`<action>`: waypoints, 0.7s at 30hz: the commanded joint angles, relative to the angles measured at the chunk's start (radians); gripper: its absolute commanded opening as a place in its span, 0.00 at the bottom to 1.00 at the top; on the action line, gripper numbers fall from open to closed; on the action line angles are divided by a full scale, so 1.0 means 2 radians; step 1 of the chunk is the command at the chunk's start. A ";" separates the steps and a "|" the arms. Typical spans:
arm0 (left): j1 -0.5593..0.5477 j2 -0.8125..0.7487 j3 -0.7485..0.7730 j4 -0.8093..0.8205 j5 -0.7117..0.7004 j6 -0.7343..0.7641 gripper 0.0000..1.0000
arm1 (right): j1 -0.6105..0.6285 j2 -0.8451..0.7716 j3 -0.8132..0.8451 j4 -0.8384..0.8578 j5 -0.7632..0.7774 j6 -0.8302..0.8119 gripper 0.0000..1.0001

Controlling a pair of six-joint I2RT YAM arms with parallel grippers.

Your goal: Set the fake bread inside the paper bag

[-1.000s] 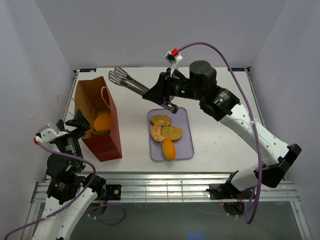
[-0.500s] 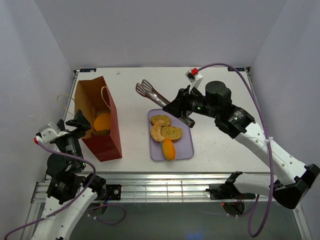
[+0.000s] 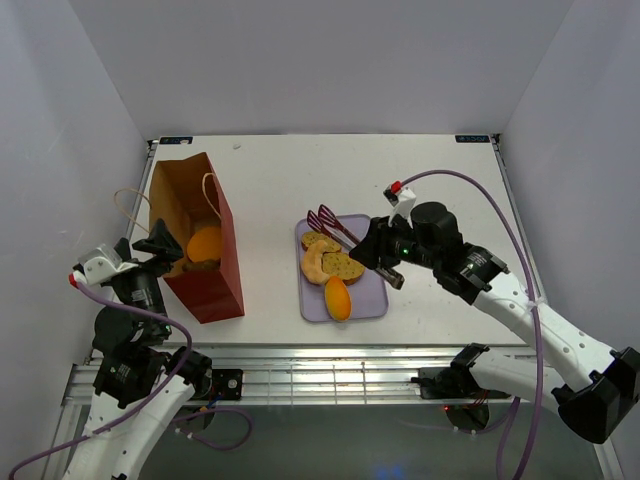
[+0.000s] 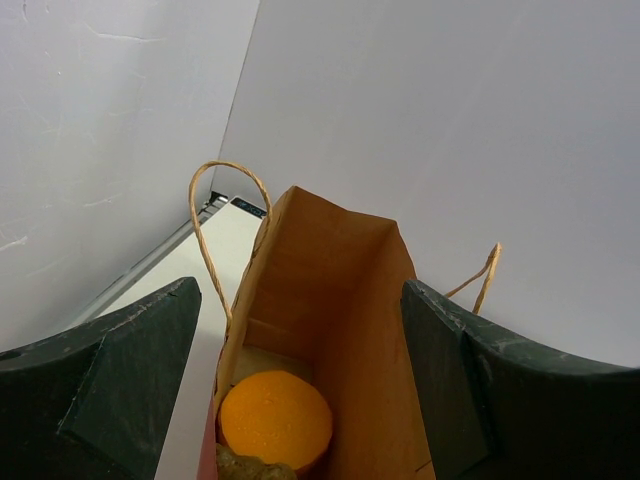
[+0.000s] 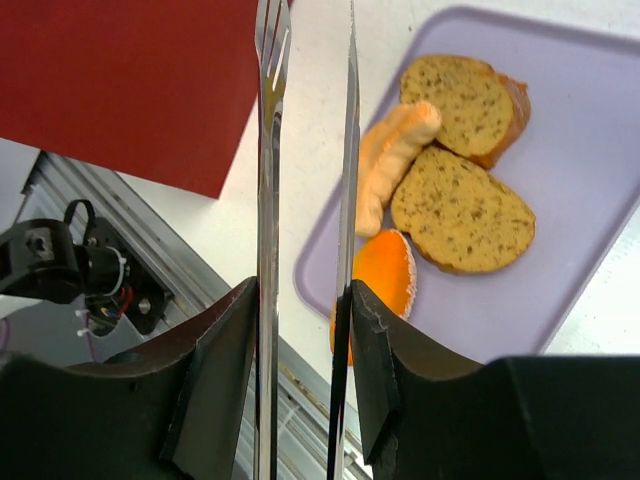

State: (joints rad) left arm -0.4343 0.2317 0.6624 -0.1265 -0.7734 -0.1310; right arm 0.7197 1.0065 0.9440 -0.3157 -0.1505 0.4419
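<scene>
Gripping tongs in the right hand, prongs aimed at the table's far-left corner, tips well above the tray. Way nearer than the left hand, spread wide at the bag by the left edge.

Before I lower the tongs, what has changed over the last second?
The right hand, shut on the tongs, drew back toward the robot and to its right. The tong tips now hang near the far-left corner of the tray. The bread on the tray, the paper bag and the left hand are unchanged.
</scene>
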 commanded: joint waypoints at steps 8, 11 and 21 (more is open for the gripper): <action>-0.001 0.011 0.002 -0.002 0.014 0.000 0.92 | -0.002 0.000 -0.054 0.021 0.019 -0.003 0.46; -0.001 0.011 0.002 -0.003 0.013 0.000 0.92 | -0.001 0.011 -0.058 0.027 0.029 -0.004 0.46; -0.002 0.010 0.001 -0.002 0.014 0.000 0.92 | -0.002 0.072 -0.057 0.057 0.035 -0.012 0.46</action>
State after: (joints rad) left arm -0.4343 0.2348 0.6624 -0.1268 -0.7654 -0.1314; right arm 0.7193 1.1282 0.8330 -0.2779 -0.0917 0.4362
